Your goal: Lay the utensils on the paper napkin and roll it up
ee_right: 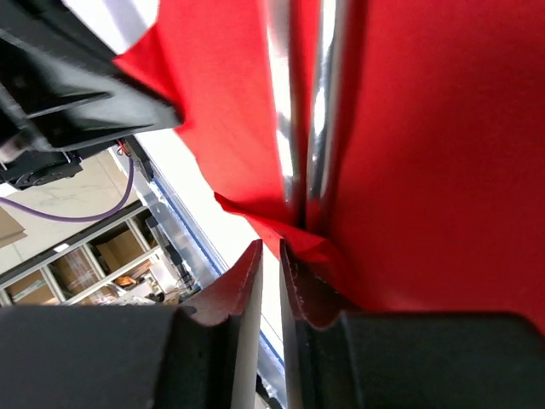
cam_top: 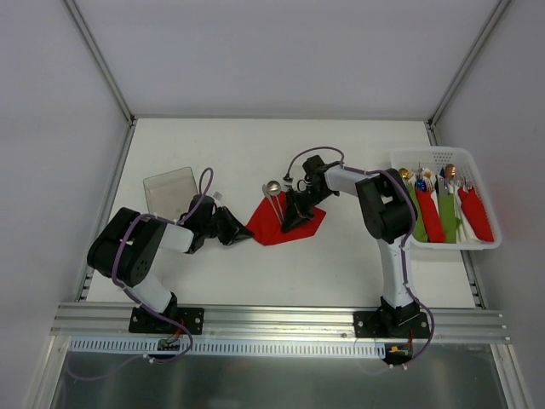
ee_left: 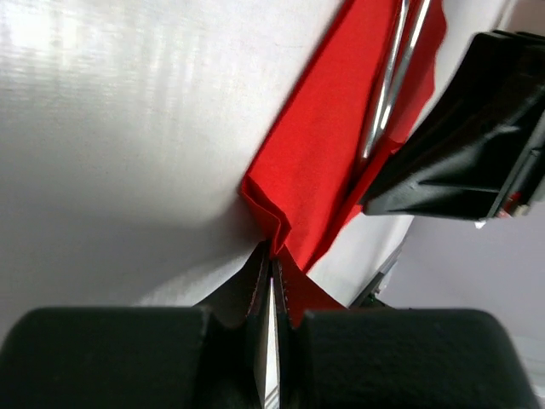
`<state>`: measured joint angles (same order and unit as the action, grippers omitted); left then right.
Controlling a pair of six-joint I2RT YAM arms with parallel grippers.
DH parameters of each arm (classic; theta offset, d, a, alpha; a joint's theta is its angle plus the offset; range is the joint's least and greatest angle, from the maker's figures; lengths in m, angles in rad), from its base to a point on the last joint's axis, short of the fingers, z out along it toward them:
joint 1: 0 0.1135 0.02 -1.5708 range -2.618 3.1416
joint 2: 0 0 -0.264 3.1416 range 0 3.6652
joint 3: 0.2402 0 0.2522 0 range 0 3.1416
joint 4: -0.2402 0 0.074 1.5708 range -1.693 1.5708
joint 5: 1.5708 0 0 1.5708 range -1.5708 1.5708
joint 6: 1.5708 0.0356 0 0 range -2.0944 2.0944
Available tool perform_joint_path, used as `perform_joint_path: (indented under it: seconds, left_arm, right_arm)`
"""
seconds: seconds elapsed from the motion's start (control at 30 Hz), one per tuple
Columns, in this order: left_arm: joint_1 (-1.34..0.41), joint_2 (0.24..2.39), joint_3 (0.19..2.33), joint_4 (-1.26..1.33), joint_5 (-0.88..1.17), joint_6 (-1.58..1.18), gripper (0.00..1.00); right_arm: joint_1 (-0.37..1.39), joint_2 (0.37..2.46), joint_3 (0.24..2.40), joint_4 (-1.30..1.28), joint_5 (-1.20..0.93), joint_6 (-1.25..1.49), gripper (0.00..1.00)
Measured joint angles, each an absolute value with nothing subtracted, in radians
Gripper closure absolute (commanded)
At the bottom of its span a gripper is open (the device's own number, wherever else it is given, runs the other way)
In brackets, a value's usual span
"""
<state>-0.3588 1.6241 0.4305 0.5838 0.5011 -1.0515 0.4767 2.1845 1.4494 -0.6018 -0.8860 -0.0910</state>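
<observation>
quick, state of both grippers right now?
left gripper: closed, pinching a corner of the red napkin.
right gripper: jaws nearly together at the napkin's fold by the utensils; whether it grips cannot be told.

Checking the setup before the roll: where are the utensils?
Top view, mid-table: the utensils lie on the red napkin, with the spoon bowl poking past its far edge.

High rear camera looks down; wrist cameras closely share napkin (ee_left: 324, 162).
</observation>
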Motion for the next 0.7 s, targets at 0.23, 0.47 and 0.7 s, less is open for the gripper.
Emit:
perform_joint_path:
  seconds: [0.23,0.47,0.7]
  left_arm:
    - [-0.359,1.575,0.477,0.587,0.548,-1.051,1.00]
    - [-0.369,1.605,0.553,0.658,0.629,-1.061,1.00]
    - [-0.408,1.783,0.684,0.759,0.682,-1.121,1.00]
  right_arm:
    - [0.477,2.203,1.470,-0.606,-0.883,-0.089,0.85]
    - [0.477,2.206,1.477,-0.605,-0.879,-0.087,0.85]
    - [0.477,2.206,1.477,-0.605,-0.879,-0.087,0.86]
